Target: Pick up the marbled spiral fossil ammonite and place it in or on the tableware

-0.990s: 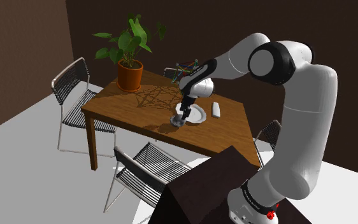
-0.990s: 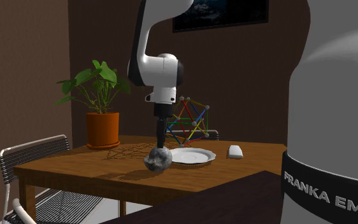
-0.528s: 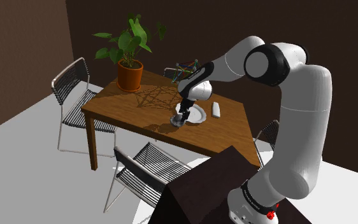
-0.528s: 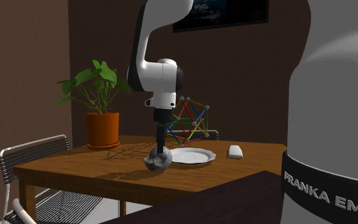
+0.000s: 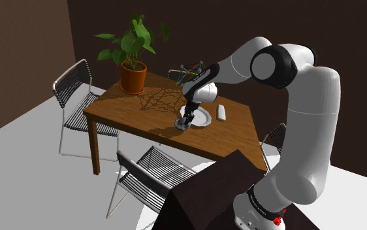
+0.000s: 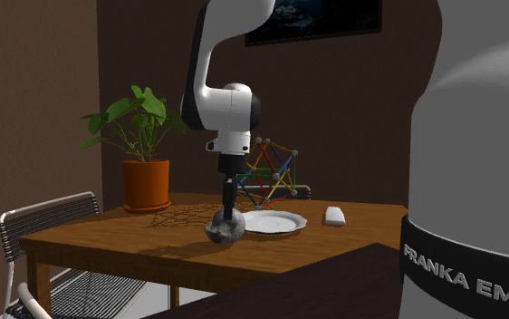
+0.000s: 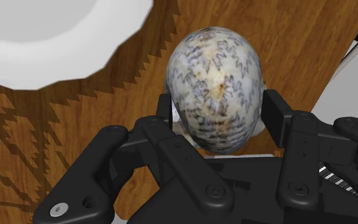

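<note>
The marbled grey and cream ammonite (image 7: 214, 83) rests on the wooden table (image 5: 136, 108), just beside the white plate (image 7: 44, 57). My black gripper (image 7: 219, 105) comes straight down on it, and the two fingers press against its sides, shut on it. In the shoulder view the gripper (image 5: 186, 119) stands upright on the ammonite (image 5: 183, 123) at the plate's (image 5: 205, 121) near-left rim. The second exterior view has the ammonite (image 6: 224, 228) touching the tabletop under the gripper (image 6: 226, 216), left of the plate (image 6: 271, 222).
A potted plant (image 5: 133, 75) stands at the table's far corner. A coloured rod-and-ball model (image 6: 271, 172) sits behind the plate, and a small white object (image 5: 221, 112) lies to its right. Wire chairs (image 5: 78, 98) (image 5: 153, 173) flank the table.
The hand has sunk a little lower over the ammonite and its fingers have closed in on the ammonite's sides. The ammonite still sits in the same spot on the table.
</note>
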